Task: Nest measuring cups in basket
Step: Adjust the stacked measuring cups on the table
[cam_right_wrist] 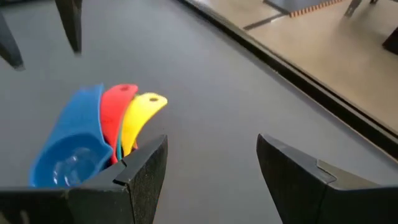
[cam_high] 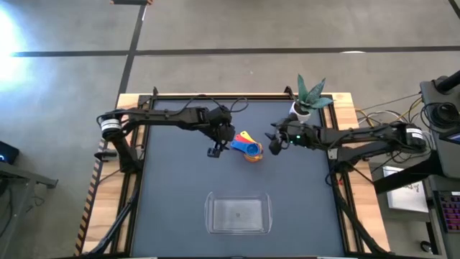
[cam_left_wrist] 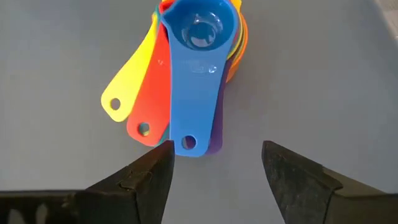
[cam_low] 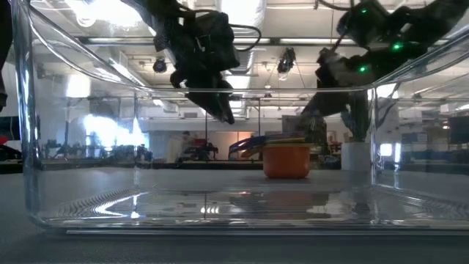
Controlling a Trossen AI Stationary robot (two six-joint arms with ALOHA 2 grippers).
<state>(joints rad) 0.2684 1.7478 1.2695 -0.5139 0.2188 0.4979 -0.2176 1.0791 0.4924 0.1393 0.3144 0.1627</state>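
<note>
From above, the nested stack of small round plastic measuring cups (cam_high: pixel 249 147), blue on top with yellow and red handles fanned beside it and orange at the bottom, sits on the dark tabletop (cam_high: pixel 172 187) a little toward the far edge from the middle, while the clear, colourless rectangular plastic basket (cam_high: pixel 238 214) lies well apart from it near the near edge. The left tool (cam_high: pixel 215 150) hangs just beside the stack on its left, and the right tool (cam_high: pixel 276 143) is near the stack on its right, close to a small white plant pot with a green plant (cam_high: pixel 305 105) at the far right edge. From table height, looking through the basket's clear walls (cam_low: pixel 22 147), the orange cup (cam_low: pixel 286 160) stands on the tabletop with both dark arms above it. In the left wrist view, the left tool's fingers (cam_left_wrist: pixel 149 177) are apart, with the blue cup's handle (cam_left_wrist: pixel 189 93) pointing between them. In the right wrist view, the right tool's fingers (cam_right_wrist: pixel 292 174) are apart too, with the blue, red and yellow handles (cam_right_wrist: pixel 118 118) just past one finger
</note>
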